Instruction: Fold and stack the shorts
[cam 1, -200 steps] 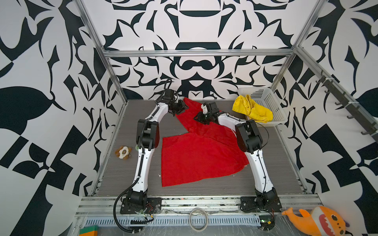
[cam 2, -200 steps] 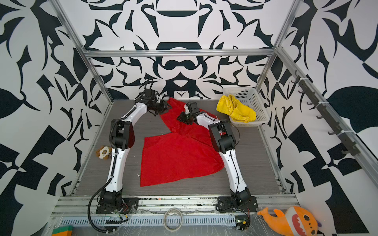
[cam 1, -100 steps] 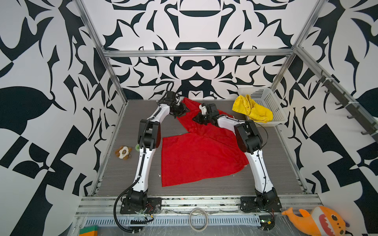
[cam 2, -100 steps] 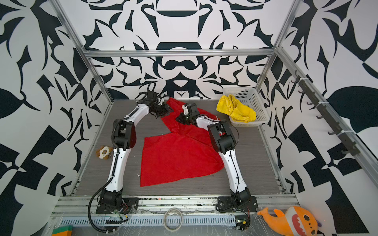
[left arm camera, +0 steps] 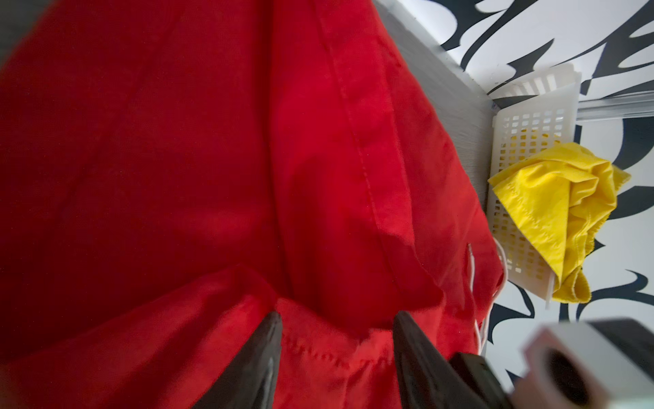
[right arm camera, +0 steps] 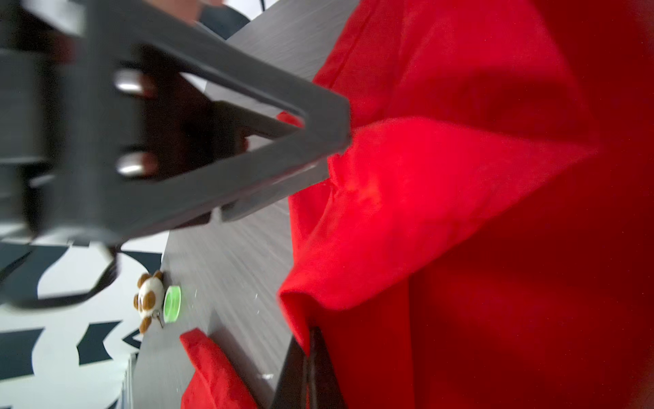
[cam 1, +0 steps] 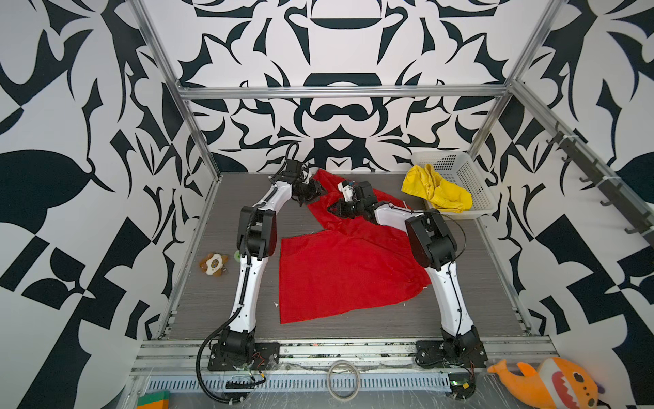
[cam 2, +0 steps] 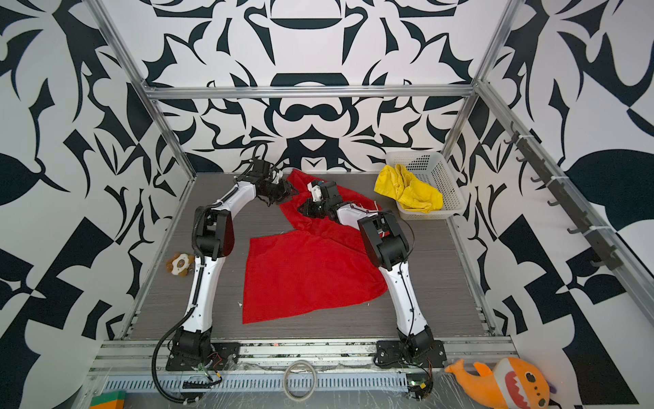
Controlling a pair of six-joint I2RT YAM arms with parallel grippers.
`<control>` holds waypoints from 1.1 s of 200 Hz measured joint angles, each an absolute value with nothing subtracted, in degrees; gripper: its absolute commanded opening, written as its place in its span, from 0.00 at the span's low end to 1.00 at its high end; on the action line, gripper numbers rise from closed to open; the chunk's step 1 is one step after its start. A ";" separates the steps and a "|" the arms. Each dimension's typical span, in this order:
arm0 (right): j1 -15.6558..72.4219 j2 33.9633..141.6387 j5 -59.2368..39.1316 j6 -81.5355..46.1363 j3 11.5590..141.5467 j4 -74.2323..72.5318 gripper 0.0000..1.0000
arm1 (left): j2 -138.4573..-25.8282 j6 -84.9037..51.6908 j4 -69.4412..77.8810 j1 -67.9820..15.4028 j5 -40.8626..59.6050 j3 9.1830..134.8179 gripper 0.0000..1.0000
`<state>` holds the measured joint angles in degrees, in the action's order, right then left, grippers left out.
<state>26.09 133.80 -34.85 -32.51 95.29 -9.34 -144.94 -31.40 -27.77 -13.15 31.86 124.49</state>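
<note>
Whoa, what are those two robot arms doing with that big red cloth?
They are working on folding shorts. The red shorts lie spread on the grey table, and both arms reach to their far end. The right gripper is pinched shut on a fold of the red cloth. The left gripper has its jaws apart with red cloth between them. The yellow shorts sit crumpled, hanging over the edge of the white basket, not folded yet.

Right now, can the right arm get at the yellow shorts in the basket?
Probably yes, but not straight away: the right end effector is shut on the red shorts. The yellow shorts drape over the basket rim, uncovered.
</note>
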 measured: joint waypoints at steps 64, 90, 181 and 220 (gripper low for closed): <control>26.35 127.96 -36.69 -17.21 91.22 -10.50 0.00 | -132.42 -3.62 -27.16 -7.79 38.33 110.72 0.57; 26.83 127.96 -36.69 -11.33 91.24 -8.47 0.00 | -128.27 6.63 -28.80 -6.68 41.76 110.56 0.55; 32.18 127.98 -32.75 2.28 93.69 -0.01 0.00 | -132.11 20.69 -43.97 -4.60 46.54 115.50 0.64; 32.21 127.98 -31.86 3.14 93.69 0.10 0.00 | -135.61 24.12 -49.01 -5.67 47.83 116.90 0.65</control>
